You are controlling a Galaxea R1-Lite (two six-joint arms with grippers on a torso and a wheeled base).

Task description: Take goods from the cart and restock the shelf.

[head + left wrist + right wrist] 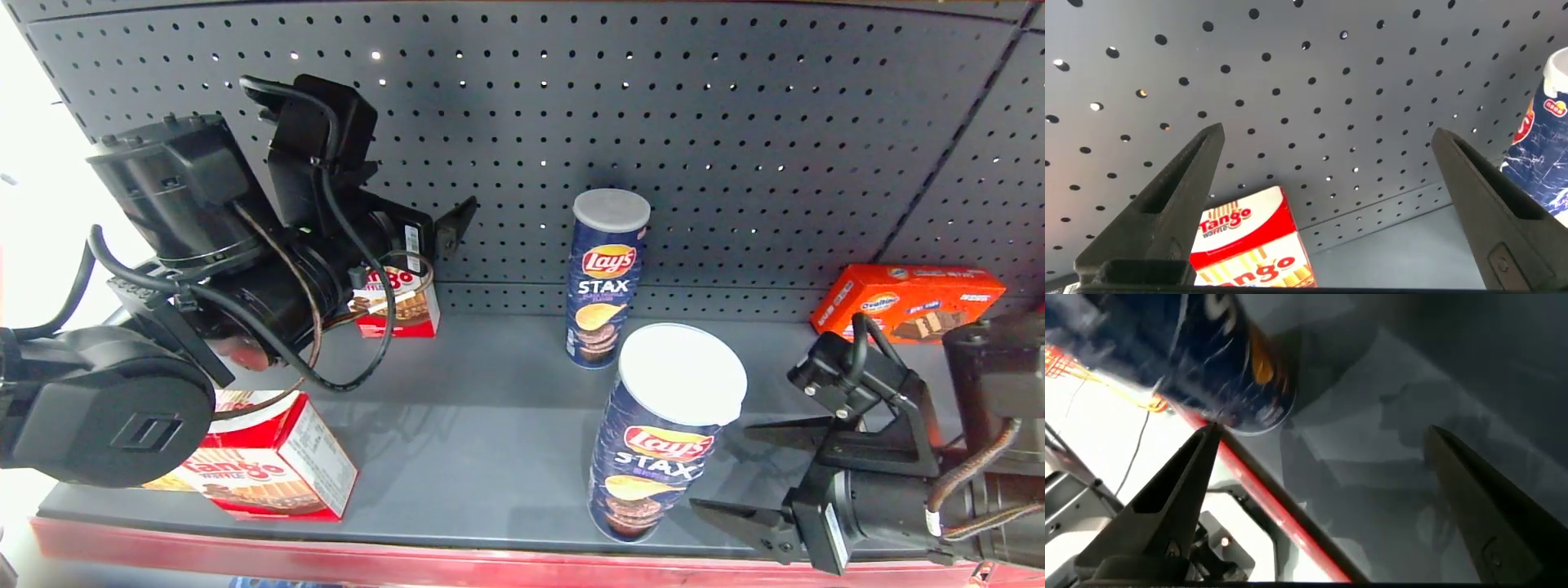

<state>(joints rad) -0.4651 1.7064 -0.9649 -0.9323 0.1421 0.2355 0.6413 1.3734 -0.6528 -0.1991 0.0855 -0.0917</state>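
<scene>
Left wrist view: the left gripper (1323, 188) has its 2 fingers (1167, 212) spread wide with nothing held. Past them the rear red box (1253, 245) stands against the pegboard (1315, 73), and the rear can (1543, 139) shows at the edge.

In the right wrist view the right gripper (1323, 457) is likewise splayed and empty. Its fingers (1167, 506) frame bare shelf (1388, 416), with the base of the front can (1225, 367) just beside one tip, near the red lip (1282, 506).

In the head view the left gripper (429, 245) hovers at the back left over the rear red box (404, 309). The right gripper (722, 469) sits low at the front right, its fingers pointing left toward the front can (661, 433), just beside it.

Both blue cans stand upright, long axis vertical, lids up. The front can is near the shelf's (457, 425) front edge, and the rear can (604, 278) is behind it, close to the pegboard (653, 106).

The front red box (261, 465) rests at the front left corner. The orange box (906, 298) lies flat at the back right, its long side along the rear wall.
</scene>
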